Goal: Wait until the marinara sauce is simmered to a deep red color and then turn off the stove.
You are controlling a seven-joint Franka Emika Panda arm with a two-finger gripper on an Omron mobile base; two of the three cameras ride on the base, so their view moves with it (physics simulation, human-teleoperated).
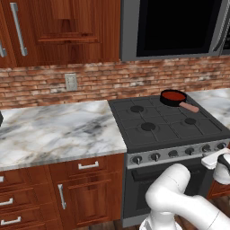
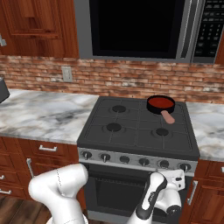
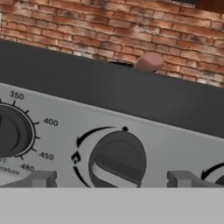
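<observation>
Tool point(image 3: 111, 179) spread, straddling a stove point(image 1: 170, 128) knob point(image 3: 117, 161) — centre on its ridge, close, then twist off; marinara sauce point(image 1: 173, 95) looks deep red.

Red-brick kitchen with cherry-wood cabinets and marble counters

A brick backsplash point(image 1: 54, 83) carries a pale wall outlet point(image 1: 71, 81) above the grey-veined marble counter point(image 1: 54, 128), which resumes to the right point(image 2: 208, 127). Upper wood cabinets point(image 1: 58, 27) have long steel handles; a black-windowed microwave point(image 2: 131, 28) hangs beside them. Base drawers and doors point(image 1: 85, 188) with steel pulls stand on a dark wood plank floor point(image 2: 13, 210)
</observation>
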